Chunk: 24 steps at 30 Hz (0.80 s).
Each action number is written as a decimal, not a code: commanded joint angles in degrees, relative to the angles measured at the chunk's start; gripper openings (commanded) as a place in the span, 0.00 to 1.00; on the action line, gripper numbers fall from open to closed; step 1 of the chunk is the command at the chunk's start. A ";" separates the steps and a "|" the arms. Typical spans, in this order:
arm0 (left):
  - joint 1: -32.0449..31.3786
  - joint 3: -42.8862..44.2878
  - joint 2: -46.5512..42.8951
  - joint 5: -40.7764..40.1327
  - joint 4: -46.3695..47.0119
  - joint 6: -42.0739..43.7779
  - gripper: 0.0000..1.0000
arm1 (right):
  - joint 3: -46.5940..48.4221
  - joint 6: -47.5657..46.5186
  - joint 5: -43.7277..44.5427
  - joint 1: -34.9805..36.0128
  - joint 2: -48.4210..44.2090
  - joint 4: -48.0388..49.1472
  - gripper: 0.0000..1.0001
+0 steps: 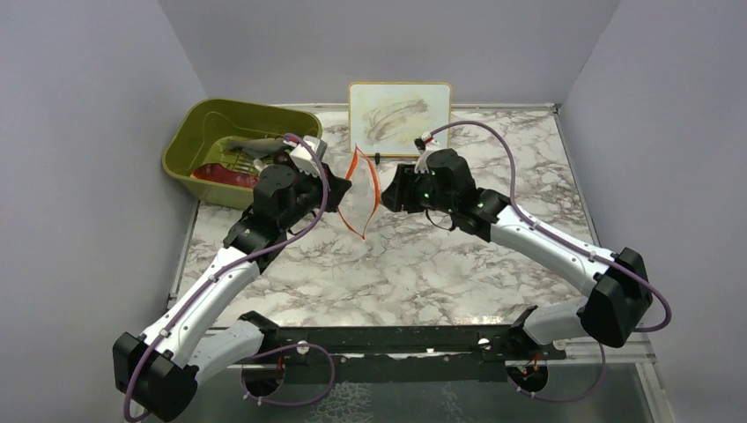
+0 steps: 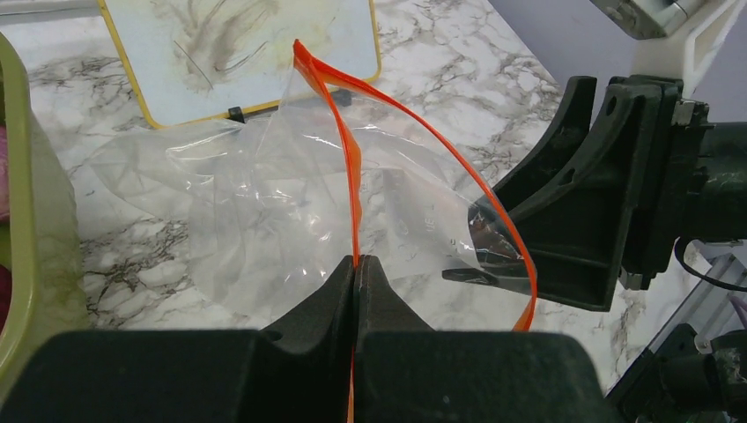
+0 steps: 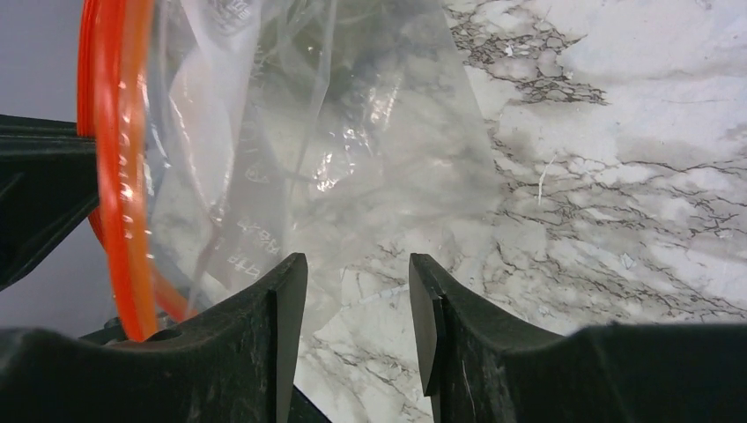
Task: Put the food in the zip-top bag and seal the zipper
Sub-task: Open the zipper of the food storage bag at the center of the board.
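Observation:
The clear zip-top bag (image 1: 363, 201) hangs above the table between my two grippers, its mouth spread open. Its orange-red zipper (image 2: 353, 176) forms a loop. My left gripper (image 2: 357, 262) is shut on one side of the zipper strip and holds the bag up. My right gripper (image 3: 357, 260) is open at the bag's other side; one of its fingers (image 2: 564, 264) reaches to the far strip. The bag film (image 3: 308, 150) and zipper (image 3: 110, 176) lie left of its jaws. The food stays in the olive-green bin (image 1: 198, 119): a red slab of meat and a grey piece (image 1: 253, 144).
A yellow-framed whiteboard (image 1: 401, 113) leans against the back wall behind the bag; it also shows in the left wrist view (image 2: 238, 53). The bin's wall (image 2: 31, 229) is close on the left gripper's left. Grey walls enclose the marble table (image 1: 458, 264).

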 commanded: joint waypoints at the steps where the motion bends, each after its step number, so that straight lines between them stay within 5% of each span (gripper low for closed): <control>1: -0.19 -0.79 -0.66 -0.12 0.83 1.00 0.00 | 2.07 1.19 2.10 0.42 -0.91 0.78 0.48; 24: -0.19 -1.97 1.26 -0.26 1.67 1.50 0.00 | 6.81 2.98 4.68 4.44 -2.37 -1.03 0.62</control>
